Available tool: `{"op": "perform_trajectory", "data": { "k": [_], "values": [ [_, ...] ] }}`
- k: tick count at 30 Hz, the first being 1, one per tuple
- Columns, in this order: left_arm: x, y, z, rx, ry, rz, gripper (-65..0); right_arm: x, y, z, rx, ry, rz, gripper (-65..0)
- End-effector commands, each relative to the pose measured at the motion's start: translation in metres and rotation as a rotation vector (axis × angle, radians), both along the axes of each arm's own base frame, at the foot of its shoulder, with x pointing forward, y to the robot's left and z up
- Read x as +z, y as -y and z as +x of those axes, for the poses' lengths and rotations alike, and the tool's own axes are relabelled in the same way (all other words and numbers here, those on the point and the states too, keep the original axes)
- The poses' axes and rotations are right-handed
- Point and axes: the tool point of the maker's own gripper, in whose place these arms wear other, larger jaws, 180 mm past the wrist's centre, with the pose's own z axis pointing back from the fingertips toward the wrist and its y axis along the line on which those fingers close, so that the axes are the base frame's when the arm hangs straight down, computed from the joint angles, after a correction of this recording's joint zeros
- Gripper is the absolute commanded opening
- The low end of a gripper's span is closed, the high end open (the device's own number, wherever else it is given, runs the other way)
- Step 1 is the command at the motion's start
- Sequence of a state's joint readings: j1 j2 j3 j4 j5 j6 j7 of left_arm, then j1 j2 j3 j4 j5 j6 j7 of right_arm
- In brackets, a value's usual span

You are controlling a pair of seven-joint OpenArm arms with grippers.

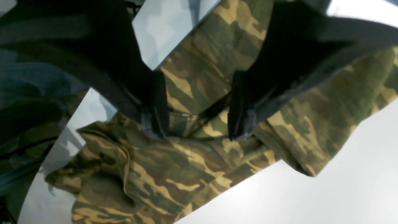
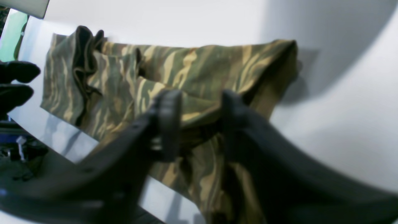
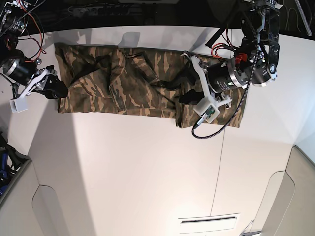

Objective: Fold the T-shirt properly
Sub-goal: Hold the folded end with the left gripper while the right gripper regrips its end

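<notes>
Left wrist view: left gripper (image 1: 199, 129) with both dark fingers (image 1: 155, 121) spread well apart, tips down at a bunched fold of the T-shirt (image 1: 192, 77); nothing pinched between them. Camouflage cloth across most of the picture, crumpled at the near left, flatter toward the right. White table (image 1: 342, 186) bare along the lower right.

Right wrist view: right gripper (image 2: 200, 121), blurred, with fingers (image 2: 169, 121) parted and a folded edge of the T-shirt (image 2: 202, 65) lying in the gap; no clamp on the cloth to be seen. Shirt stretched as a long band across the table (image 2: 342, 124), a dark rumpled fold near its far left end. At the left edge, two dark rounded shapes, too blurred to name.

Base view: T-shirt (image 3: 133, 91) spread in a wide strip along the far part of the table (image 3: 147, 172). Left gripper (image 3: 181, 87) over the right part of the strip, fingers apart above the cloth. Right gripper (image 3: 61, 89) at the strip's left end, just beside the edge; opening hard to judge from here.
</notes>
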State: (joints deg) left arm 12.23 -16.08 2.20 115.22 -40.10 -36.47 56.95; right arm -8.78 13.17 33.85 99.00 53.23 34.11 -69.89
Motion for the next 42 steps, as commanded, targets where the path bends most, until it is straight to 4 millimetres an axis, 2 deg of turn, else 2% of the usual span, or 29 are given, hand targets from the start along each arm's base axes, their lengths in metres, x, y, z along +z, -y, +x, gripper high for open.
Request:
{"op": "perform_trajectory", "data": {
  "k": [1, 3, 4, 11, 16, 20, 28, 36, 42],
  "values": [
    [0.011, 0.001, 0.005, -0.001, 0.037, -0.023, -31.7, 0.009, 0.004, 0.005, -0.001, 0.037, -0.012, -34.5],
    [0.010, 0.001, 0.004, -0.002, 0.031, -0.014, -31.7, 0.005, 0.007, 0.004, -0.006, 0.022, -0.035, -26.3],
    [0.009, 0.000, 0.003, -0.003, 0.028, -0.011, -31.7, 0.003, 0.009, 0.004, -0.009, 0.014, -0.046, -24.5],
    [0.008, 0.000, 0.003, -0.005, 0.024, -0.007, -31.7, -0.017, 0.018, 0.002, -0.063, -0.031, -0.030, -24.3],
    [0.008, 0.000, 0.003, -0.005, 0.024, -0.007, -31.7, -0.042, 0.022, -0.006, -0.104, -0.099, 0.028, -24.3],
    [0.008, 0.000, 0.003, -0.004, 0.024, -0.007, -31.7, -0.053, 0.015, -0.011, -0.115, -0.130, 0.132, -24.3],
    [0.007, 0.000, 0.002, -0.005, 0.021, -0.007, -31.7, -0.049, -0.008, -0.015, -0.063, -0.149, 0.263, -24.3],
    [-0.002, 0.000, -0.011, -0.004, -0.020, -0.008, -31.7, -0.048, -0.008, -0.016, -0.044, -0.159, 0.262, -24.3],
    [-0.004, 0.000, -0.013, -0.003, -0.026, -0.007, -31.7, -0.040, -0.004, -0.013, -0.026, -0.143, 0.263, -24.3]
  ]
}}
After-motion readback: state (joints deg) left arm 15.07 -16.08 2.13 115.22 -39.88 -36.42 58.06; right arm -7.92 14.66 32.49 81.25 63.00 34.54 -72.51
